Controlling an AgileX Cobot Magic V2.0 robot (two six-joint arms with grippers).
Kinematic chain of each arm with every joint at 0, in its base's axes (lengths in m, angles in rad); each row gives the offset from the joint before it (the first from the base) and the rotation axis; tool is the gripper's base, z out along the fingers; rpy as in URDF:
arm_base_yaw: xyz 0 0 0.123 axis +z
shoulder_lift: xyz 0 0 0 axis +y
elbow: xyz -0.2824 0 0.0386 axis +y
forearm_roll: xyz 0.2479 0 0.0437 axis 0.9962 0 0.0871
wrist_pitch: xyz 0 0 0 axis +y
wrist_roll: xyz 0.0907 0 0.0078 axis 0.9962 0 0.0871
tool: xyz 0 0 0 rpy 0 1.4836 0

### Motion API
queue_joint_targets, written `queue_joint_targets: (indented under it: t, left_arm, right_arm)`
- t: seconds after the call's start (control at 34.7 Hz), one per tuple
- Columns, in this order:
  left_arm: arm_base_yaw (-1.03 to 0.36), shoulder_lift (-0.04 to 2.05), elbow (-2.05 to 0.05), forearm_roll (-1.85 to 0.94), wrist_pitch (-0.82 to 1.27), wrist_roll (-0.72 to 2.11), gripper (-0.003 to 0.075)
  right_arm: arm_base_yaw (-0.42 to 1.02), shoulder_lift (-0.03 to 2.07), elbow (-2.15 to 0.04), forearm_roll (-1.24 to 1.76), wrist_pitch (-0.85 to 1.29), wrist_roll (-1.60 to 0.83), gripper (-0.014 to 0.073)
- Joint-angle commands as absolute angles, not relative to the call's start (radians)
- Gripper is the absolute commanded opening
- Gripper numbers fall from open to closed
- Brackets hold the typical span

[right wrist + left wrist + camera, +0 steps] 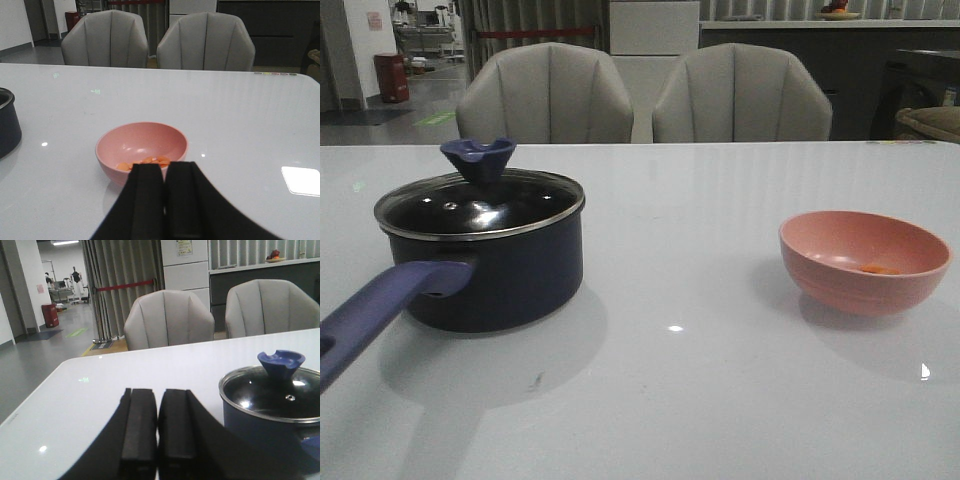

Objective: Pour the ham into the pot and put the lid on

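The dark navy pot [495, 270] stands on the left of the white table, its purple-blue handle [375, 310] pointing toward the front left. The glass lid [480, 203] with its purple-blue knob [478, 158] rests on the pot. The ham [878, 268] lies as orange slices inside the pink bowl [865, 262] on the right. Neither gripper shows in the front view. In the left wrist view my left gripper [158, 395] is shut and empty, beside the pot [272, 412]. In the right wrist view my right gripper [165, 171] is shut and empty, just short of the bowl [141, 150] with the ham [145, 162].
Two grey chairs [545, 95] [740, 95] stand behind the table's far edge [720, 143]. A wide stretch of white tabletop [680, 260] separates the pot from the bowl.
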State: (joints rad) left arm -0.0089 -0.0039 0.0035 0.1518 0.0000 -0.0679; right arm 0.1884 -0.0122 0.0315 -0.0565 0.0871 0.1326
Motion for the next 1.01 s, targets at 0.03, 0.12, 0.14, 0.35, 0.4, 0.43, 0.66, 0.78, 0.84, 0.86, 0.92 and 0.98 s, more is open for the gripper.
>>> queue_joint_targets:
  t: [0.03,0.12,0.14,0.35,0.4,0.43,0.66,0.78,0.84,0.86,0.92,0.98]
  left_arm:
    - [-0.005,-0.021,0.024,0.130,-0.188,-0.072,0.0116]
    - [-0.005,-0.021,0.009,0.025,-0.240,-0.073,0.0116]
    - [-0.005,-0.021,-0.004,0.000,-0.240,-0.073,0.0116]
    - [-0.005,0.002,-0.166,-0.010,-0.088,-0.073,0.0116]
    - [-0.005,0.030,-0.209,-0.012,-0.027,-0.073,0.0116]
    - [-0.005,0.047,-0.230,-0.014,0.008,-0.073,0.0116]
    - [-0.005,0.186,-0.340,-0.103,0.205,-0.073,0.0116]
    - [-0.005,0.216,-0.340,-0.109,0.205,-0.073,0.0116]
    - [-0.005,0.226,-0.340,-0.109,0.207,-0.073,0.0116]
    - [-0.005,0.226,-0.340,-0.109,0.207,-0.073,0.0116]
    - [-0.005,0.226,-0.336,-0.109,0.210,-0.073,0.0116]
    - [-0.005,0.226,-0.336,-0.109,0.215,-0.073,0.0117]
  right_arm:
    - [0.185,-0.029,0.022,-0.064,0.000,0.126,0.0148]
    - [0.185,-0.029,0.022,-0.064,0.000,0.126,0.0148]
    - [0.185,-0.029,0.022,-0.064,0.000,0.126,0.0148]
    - [0.185,-0.029,0.022,-0.064,0.000,0.126,0.0148]
    - [0.185,-0.029,0.022,-0.064,0.000,0.126,0.0148]
    - [0.185,-0.029,0.022,-0.064,0.000,0.126,0.0148]
    - [0.185,-0.029,0.022,-0.064,0.000,0.126,0.0148]
    - [0.185,-0.029,0.022,-0.064,0.000,0.126,0.0148]
    - [0.185,-0.029,0.022,-0.064,0.000,0.126,0.0148]
    - [0.185,-0.029,0.022,-0.064,0.000,0.126,0.0148]
    - [0.185,-0.029,0.022,-0.064,0.000,0.126,0.0148]
    - [0.185,-0.029,0.022,-0.064,0.000,0.126,0.0148]
